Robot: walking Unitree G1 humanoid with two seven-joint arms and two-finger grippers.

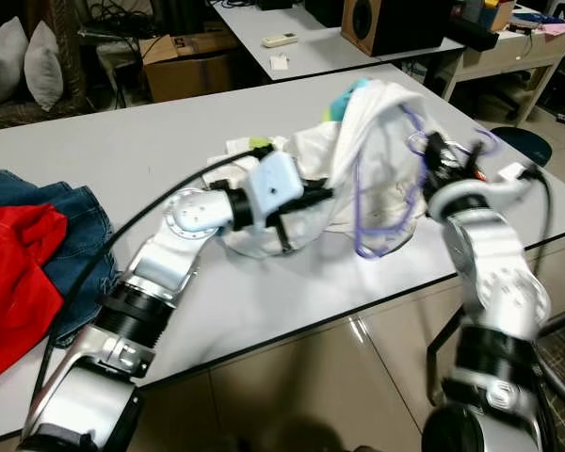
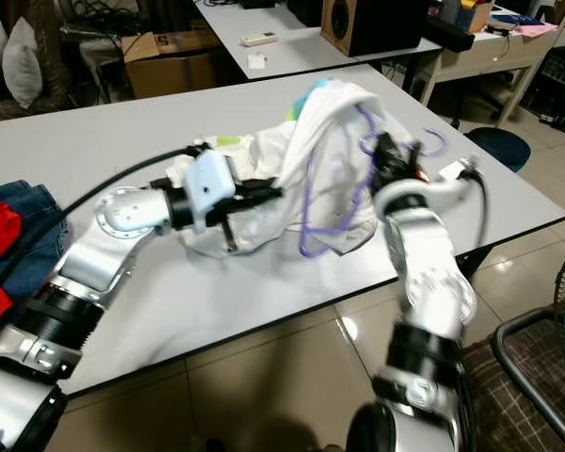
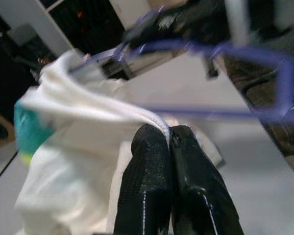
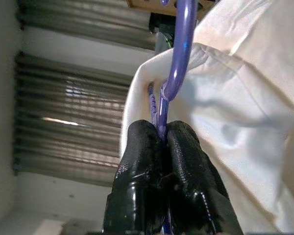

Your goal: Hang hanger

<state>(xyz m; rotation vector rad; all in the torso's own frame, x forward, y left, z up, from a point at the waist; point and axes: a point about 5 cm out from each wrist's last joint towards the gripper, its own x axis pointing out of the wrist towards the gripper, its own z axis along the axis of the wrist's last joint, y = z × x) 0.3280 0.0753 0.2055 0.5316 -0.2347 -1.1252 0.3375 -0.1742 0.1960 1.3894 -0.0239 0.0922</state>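
Both grippers clamped on a white garment with a purple hanger over the grey table (image 1: 122,151).
Right wrist view: right gripper (image 4: 162,131) pinched on the purple hanger (image 4: 179,54) at the white garment (image 4: 235,112) collar; left wrist view: left gripper (image 3: 169,134) clenched on a cloth fold, the hanger just beyond it.

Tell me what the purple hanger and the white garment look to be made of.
Purple hanger: probably plastic, glossy; highlights run along its smooth, rounded hook, which the right claw pinches.
White garment: soft woven or knit fabric, likely cotton, matte; it drapes and folds loosely, with a stitched hem where the left claw grips it.
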